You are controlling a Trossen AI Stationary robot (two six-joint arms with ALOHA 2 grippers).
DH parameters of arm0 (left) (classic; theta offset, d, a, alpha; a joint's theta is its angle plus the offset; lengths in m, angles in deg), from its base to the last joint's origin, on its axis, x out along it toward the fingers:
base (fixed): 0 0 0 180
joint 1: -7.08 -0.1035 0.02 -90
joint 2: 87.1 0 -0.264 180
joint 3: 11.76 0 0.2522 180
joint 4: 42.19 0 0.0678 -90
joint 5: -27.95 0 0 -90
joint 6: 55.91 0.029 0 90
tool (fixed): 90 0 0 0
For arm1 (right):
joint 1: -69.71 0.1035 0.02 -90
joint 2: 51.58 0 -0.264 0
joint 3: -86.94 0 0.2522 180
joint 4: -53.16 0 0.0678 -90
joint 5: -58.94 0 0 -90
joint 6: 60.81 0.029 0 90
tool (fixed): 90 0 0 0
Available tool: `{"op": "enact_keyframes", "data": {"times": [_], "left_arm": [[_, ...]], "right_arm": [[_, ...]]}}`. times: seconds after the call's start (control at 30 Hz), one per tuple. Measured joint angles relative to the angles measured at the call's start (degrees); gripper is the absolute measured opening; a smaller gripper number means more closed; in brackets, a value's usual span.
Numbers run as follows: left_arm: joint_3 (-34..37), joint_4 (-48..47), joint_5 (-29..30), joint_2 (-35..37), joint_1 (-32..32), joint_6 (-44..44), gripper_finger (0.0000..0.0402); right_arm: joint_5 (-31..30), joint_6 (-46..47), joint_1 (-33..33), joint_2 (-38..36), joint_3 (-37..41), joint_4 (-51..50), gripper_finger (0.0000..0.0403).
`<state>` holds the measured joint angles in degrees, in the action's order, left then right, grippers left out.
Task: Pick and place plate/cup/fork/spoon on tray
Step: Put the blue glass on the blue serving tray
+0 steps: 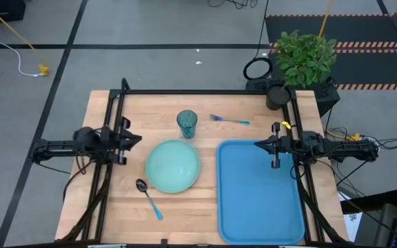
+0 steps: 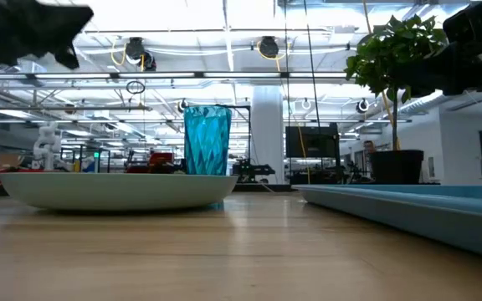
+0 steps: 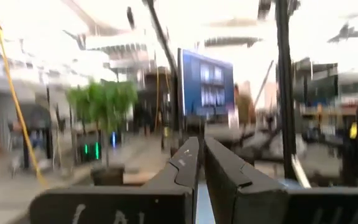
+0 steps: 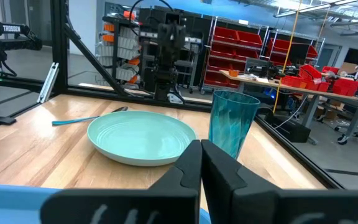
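Note:
The pale mint-green plate (image 1: 173,165) lies on the table left of the blue tray (image 1: 259,191). The teal cup (image 1: 187,124) stands upright behind the plate; it also shows in the right wrist view (image 4: 232,130). The fork (image 1: 229,120) lies near the far edge. The spoon (image 1: 148,196) lies in front of the plate. My left gripper (image 1: 138,139) is shut and empty, held above the table's left side. My right gripper (image 1: 258,145) is shut and empty above the tray's far end.
A potted plant (image 1: 302,58) stands at the table's far right corner. Black frame bars (image 1: 198,91) run along the far edge and both sides. Bare wood shows along the near edge left of the tray.

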<state>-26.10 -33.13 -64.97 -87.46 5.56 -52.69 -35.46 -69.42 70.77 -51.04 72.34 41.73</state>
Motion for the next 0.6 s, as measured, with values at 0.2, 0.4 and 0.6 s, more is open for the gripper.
{"op": "enact_keyframes", "data": {"times": [0.2, 0.4, 0.6], "left_arm": [[-4.30, -0.90, 0.00, -1.05, 0.00, 1.04, 0.0005], [-14.14, -2.74, 1.29, -8.77, 0.04, 0.77, 0.0002], [-30.38, -15.25, 0.60, -20.97, 1.10, -0.30, 0.0002]], "right_arm": [[0.00, 0.00, 0.01, -0.01, -0.01, 0.28, 0.0000], [-0.02, 0.01, 0.02, -0.01, -0.02, 0.53, 0.0000], [-0.04, 0.01, 0.00, -0.01, -0.01, 0.68, 0.0000]]}}
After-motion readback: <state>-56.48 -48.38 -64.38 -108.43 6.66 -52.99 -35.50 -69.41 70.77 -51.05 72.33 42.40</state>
